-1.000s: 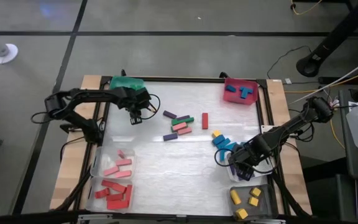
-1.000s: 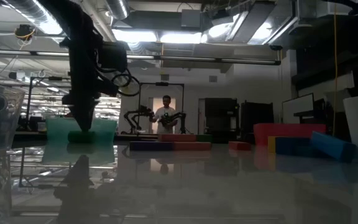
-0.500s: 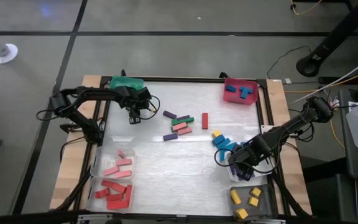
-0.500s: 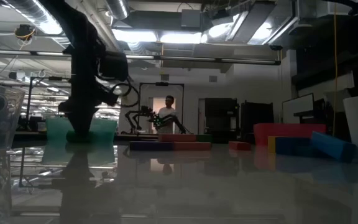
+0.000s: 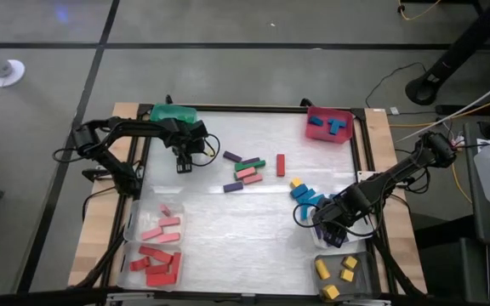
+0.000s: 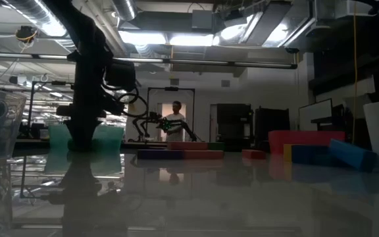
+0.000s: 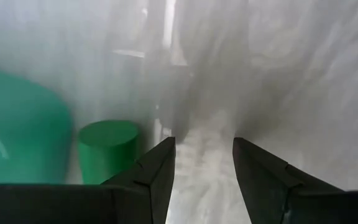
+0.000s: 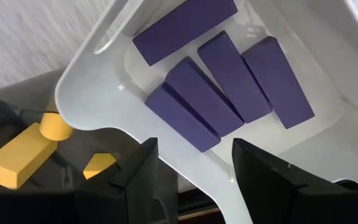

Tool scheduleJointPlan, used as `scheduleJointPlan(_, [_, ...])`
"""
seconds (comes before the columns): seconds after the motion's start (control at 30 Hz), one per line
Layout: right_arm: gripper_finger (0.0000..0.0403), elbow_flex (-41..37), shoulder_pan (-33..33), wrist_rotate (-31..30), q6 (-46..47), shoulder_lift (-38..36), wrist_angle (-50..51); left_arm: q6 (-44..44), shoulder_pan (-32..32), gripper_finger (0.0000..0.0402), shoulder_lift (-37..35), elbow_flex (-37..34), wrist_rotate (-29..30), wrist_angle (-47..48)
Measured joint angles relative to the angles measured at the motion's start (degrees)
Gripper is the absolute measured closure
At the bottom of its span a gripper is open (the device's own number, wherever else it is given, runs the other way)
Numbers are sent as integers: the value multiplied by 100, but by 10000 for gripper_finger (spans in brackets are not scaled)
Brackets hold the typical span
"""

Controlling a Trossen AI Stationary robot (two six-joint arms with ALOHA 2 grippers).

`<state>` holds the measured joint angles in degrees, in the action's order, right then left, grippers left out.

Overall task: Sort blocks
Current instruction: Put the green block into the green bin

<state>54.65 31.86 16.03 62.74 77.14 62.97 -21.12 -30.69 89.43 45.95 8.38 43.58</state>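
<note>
Loose blocks lie mid-table: purple (image 5: 232, 156), green (image 5: 249, 164), pink (image 5: 246, 172) and red (image 5: 281, 165), with blue ones (image 5: 306, 197) farther right. My left gripper (image 5: 183, 164) (image 7: 204, 146) points down, low over the table beside the green bin (image 5: 174, 113), and is open with nothing between its fingers. A green cylinder block (image 7: 107, 149) stands on the table just outside one finger. My right gripper (image 5: 326, 236) (image 8: 194, 149) hangs open above a clear bin (image 8: 92, 68) in which several purple blocks (image 8: 222, 74) lie.
A red bin (image 5: 328, 124) with blue blocks stands at the far right. Clear bins (image 5: 156, 251) with pink and red blocks are at the near left. A grey bin (image 5: 337, 276) with yellow blocks is at the near right. A person (image 6: 175, 122) stands in the room beyond.
My left gripper has sunk toward the table beside the green bin and turned a little. In the low view it now covers the green block that showed below its tips. Its fingers have kept the same gap.
</note>
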Motion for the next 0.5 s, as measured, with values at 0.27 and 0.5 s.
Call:
scheduleJointPlan(0.27, [198, 0, 0, -57, -2, 0, -1, 579, 253, 251, -21, 3, -290, 205])
scheduleJointPlan(0.5, [198, 0, 0, -198, -3, 0, 0, 750, 548, 251, -33, 11, 684, 1087])
